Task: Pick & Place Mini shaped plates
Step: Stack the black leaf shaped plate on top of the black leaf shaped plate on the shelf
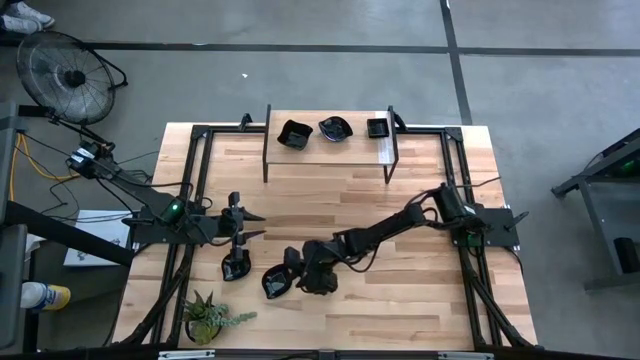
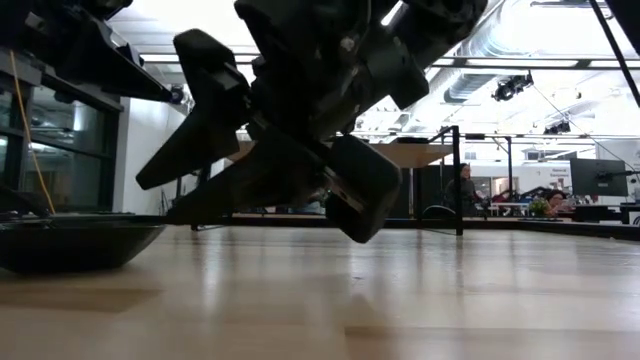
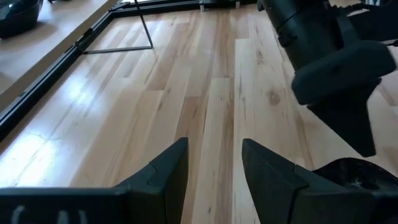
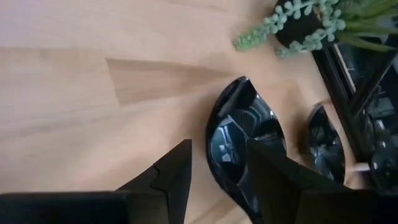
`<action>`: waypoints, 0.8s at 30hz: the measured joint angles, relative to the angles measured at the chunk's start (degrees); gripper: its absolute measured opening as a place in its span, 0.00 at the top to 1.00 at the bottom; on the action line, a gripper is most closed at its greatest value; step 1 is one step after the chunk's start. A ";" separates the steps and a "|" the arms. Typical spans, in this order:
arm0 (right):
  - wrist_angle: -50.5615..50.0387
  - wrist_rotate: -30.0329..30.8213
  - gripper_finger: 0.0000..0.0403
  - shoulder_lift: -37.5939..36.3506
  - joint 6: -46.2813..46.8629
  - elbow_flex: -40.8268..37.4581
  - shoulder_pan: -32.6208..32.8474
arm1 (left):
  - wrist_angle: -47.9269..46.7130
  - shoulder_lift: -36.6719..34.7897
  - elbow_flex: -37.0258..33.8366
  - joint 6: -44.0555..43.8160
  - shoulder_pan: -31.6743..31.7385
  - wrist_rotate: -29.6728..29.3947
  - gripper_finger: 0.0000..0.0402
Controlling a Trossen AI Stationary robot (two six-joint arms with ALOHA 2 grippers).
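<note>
Over one plate (image 4: pixel 239 134) (glossy), right tool (image 4: pixel 217 171) gapes.

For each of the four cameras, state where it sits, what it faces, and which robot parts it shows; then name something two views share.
High: overhead, straight down; both arms, table, shelf with three plates.
Low: table height, level toward the room; the right gripper fills it, plate beside.
Left wrist: on the left arm, past the open left gripper to bare wood and the right arm.
Right wrist: past its open fingers at a leaf plate, plant beyond.
Shared: leaf plate and plant also show overhead.
</note>
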 joint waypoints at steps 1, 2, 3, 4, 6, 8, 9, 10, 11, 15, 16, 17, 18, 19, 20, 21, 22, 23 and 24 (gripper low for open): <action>-0.22 -0.10 0.64 0.00 0.13 0.00 -0.23 | -0.14 0.00 0.00 0.06 0.00 0.01 0.63; -0.28 -0.08 0.64 0.00 0.13 0.00 -0.43 | -0.17 0.00 0.00 0.30 0.00 0.02 0.63; -0.25 -0.07 0.64 0.00 -0.11 0.00 -0.54 | -0.16 0.00 0.00 0.40 0.00 0.01 0.63; -0.26 -0.24 0.64 0.00 -0.44 0.00 -0.64 | -0.17 0.00 0.00 0.44 0.00 0.00 0.63; -0.25 -0.43 0.64 0.00 -0.72 0.00 -0.67 | -0.17 0.00 0.00 0.44 0.00 -0.02 0.63; 0.73 -1.07 0.64 0.53 -0.70 0.00 -0.87 | -0.15 0.00 0.00 0.44 0.00 -0.02 0.63; 0.81 -2.00 0.64 0.89 -0.46 0.00 -0.93 | -0.16 0.00 0.00 0.44 0.00 -0.02 0.63; 1.43 -3.00 0.64 1.40 0.14 0.00 -1.02 | -0.18 0.00 0.00 0.44 0.00 -0.02 0.63; 2.38 -3.61 0.64 1.89 0.69 0.00 -1.13 | -0.15 0.00 0.00 0.44 0.00 -0.02 0.63; 3.32 -3.68 0.64 2.19 0.80 -0.06 -1.22 | -0.19 0.00 0.00 0.44 0.00 0.02 0.63; 3.65 -3.76 0.64 2.19 0.77 -0.04 -1.24 | -0.17 0.00 0.00 0.44 0.00 0.00 0.63; 3.69 -3.98 0.64 2.19 0.75 0.04 -1.35 | -0.11 0.00 0.00 0.44 0.00 0.00 0.63; 3.31 -4.38 0.64 2.19 0.79 0.17 -1.44 | -0.14 0.02 0.00 0.44 0.00 0.00 0.63; 3.25 -4.72 0.64 2.19 0.84 0.25 -1.51 | -0.16 0.02 0.00 0.44 0.00 0.02 0.63; 3.29 -4.80 0.64 2.19 0.70 0.30 -1.61 | -0.16 0.02 0.00 0.44 0.00 0.03 0.63; 3.42 -4.76 0.64 2.19 0.39 0.33 -1.76 | -0.15 0.02 0.00 0.44 0.00 0.12 0.63; 3.48 -4.77 0.64 2.19 0.26 0.33 -1.87 | -0.16 0.02 0.00 0.44 0.00 0.37 0.63; 3.48 -4.76 0.64 2.19 0.19 0.35 -1.91 | -0.15 0.02 0.00 0.44 0.00 0.64 0.63; 3.52 -4.76 0.64 2.19 0.19 0.34 -2.02 | -0.15 0.02 0.00 0.44 0.00 0.68 0.63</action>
